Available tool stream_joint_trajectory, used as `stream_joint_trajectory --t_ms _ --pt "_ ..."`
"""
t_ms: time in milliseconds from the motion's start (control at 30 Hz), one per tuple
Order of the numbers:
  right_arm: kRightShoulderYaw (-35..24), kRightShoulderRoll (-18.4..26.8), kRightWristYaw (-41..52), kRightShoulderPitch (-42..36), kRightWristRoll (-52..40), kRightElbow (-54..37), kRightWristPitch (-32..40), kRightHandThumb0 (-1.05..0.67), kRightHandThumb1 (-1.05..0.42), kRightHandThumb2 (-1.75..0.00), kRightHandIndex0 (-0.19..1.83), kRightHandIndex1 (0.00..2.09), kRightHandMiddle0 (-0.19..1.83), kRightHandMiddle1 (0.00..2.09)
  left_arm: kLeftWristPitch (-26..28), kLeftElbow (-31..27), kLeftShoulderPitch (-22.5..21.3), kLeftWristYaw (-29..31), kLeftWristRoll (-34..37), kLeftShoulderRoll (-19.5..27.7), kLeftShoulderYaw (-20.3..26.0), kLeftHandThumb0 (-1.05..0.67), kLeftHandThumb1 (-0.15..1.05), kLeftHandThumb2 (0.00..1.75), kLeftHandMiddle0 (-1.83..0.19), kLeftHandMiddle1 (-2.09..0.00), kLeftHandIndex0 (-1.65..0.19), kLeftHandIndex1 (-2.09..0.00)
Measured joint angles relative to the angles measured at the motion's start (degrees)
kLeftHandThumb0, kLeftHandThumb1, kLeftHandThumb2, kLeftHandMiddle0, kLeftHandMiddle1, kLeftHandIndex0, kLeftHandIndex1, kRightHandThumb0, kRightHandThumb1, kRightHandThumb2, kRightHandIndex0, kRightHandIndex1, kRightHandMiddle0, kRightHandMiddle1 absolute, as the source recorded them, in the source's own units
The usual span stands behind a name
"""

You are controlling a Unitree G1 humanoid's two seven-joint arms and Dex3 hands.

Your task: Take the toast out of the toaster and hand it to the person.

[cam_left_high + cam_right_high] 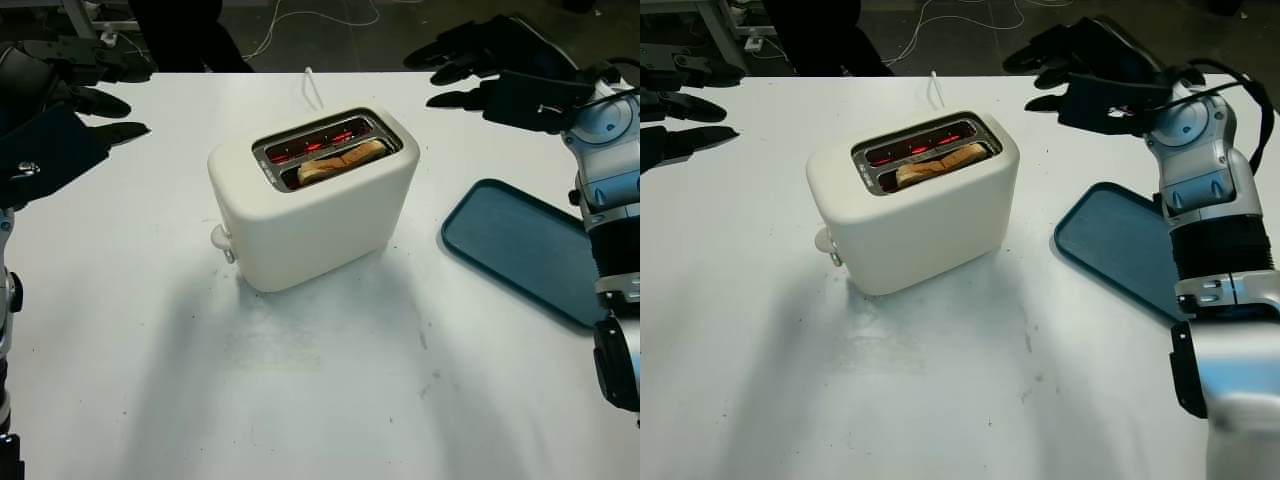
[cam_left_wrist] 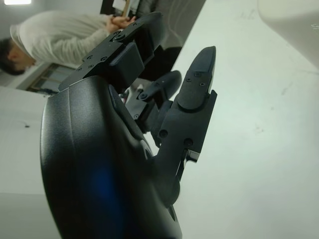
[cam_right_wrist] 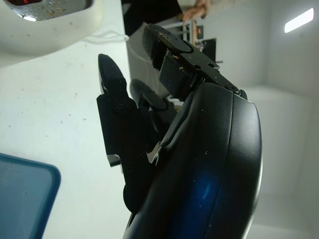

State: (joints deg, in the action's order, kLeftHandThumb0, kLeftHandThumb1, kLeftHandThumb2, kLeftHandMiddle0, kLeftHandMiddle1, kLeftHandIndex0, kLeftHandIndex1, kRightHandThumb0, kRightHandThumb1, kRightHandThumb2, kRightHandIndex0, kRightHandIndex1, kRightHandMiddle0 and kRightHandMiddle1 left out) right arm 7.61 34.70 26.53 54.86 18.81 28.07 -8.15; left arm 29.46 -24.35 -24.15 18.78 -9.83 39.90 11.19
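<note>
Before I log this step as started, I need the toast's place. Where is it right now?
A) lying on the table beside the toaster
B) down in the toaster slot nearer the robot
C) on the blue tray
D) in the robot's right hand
B: the toast sits in the nearer slot of the toaster, the farther slot glowing red, while both hands, left hand and right hand, are open above the table.
</note>
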Motion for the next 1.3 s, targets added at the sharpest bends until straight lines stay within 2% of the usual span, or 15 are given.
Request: stream_joint_trajectory --t_ms 100,300,600,900,1000,1100,1300 --pt "-0.06 -0.01 1.44 0.0 -0.35 -0.19 0.21 -0.09 -0.86 0.0 0.78 0.08 0.76 0.0 0.0 0.01 0.57 -0.07 -0.01 -0.27 -0.01 -0.22 0.81 0.0 -0.79 -0.31 -0.81 -0.09" --pt "-0.17 0.01 3.89 -0.07 -2.04 0.65 -1.24 -0.19 -0.86 0.0 0.81 0.07 0.76 0.0 -0.24 0.18 0.63 -0.19 -0.04 -0.64 -1.28 -0.23 0.81 0.0 -0.8 -0.3 -0.82 -0.08" --pt "-0.17 0.01 4.8 -0.19 -2.2 0.57 -2.13 -0.22 -0.87 0.0 0.81 0.05 0.76 0.0 -1.17 0.71 0.63 -0.66 0.07 -1.44 -1.33 -0.24 0.8 0.0 -0.8 -0.31 -0.83 -0.07" --pt "-0.46 0.0 4.78 -1.31 -2.25 -0.27 -2.32 -0.21 -0.87 0.0 0.82 0.04 0.76 0.0 -0.78 -0.49 0.73 -0.65 0.09 -1.52 -0.99 -0.21 0.81 0.0 -0.8 -0.3 -0.82 -0.05" --pt "-1.32 -0.08 4.77 -1.67 -3.03 -0.75 -2.27 -0.15 -0.86 0.0 0.81 0.03 0.75 0.0 -0.16 -1.36 0.94 -0.64 0.1 -1.52 -0.69 -0.19 0.81 0.0 -0.79 -0.3 -0.82 -0.05" --pt "-1.9 -0.11 4.69 -2.34 -3.66 -2.24 -1.67 -0.09 -0.86 0.0 0.81 0.03 0.75 0.0 -0.22 -2.15 1.72 -0.64 0.1 -1.52 -0.57 -0.15 0.81 0.0 -0.8 -0.3 -0.83 -0.05" --pt "-2.43 -0.09 4.64 -5.0 -3.69 -6.63 4.11 -0.15 -0.87 0.0 0.77 0.0 0.7 0.0 -0.19 -3.42 4.13 -0.64 0.04 -1.52 -0.55 -0.19 0.82 0.01 -0.8 -0.29 -0.82 -0.04"
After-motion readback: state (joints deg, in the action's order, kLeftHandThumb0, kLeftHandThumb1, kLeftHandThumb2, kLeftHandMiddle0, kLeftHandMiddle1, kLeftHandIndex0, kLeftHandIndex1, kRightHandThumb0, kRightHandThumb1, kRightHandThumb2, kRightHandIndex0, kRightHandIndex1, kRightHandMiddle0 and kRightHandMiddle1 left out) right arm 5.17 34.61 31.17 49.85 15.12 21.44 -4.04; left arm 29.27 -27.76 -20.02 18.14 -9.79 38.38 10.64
